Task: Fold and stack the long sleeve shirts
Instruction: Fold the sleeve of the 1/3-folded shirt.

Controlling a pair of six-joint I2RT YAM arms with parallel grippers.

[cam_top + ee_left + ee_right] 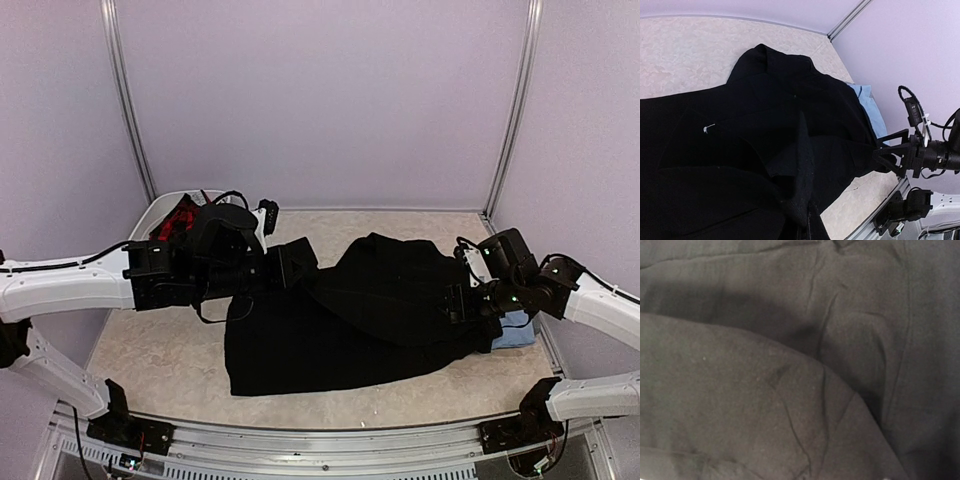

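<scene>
The black shirt (350, 330) lay spread across the middle of the worktop (150, 355), its far part heaped into a hump and its near hem running toward the left. The light blue shirt (517, 332) sat at the right edge, mostly buried under the black cloth and the right arm, with only a small corner showing from above.

In the far left corner a red-and-black bundle (180, 215) lay behind the left arm, well apart from both shirts. Loose black cables (228, 197) looped over that arm's wrist.

The left pincer (298, 266) was at the black shirt's left side. Its wrist view showed a ridge of black cloth drawn up toward it, so it seemed clenched on a fold of that shirt, though the fingers themselves were lost in the dark fabric.

The right pincer (463, 304) hovered open above the shirt's right edge, just beside the blue one. Its own camera showed nothing but creased dark cloth, but it was not clenched.

The left wrist view gave more of the blue shirt, a long strip along the black shirt's right side, and a small white fleck (709, 128) on the black cloth that the overhead view did not show.
</scene>
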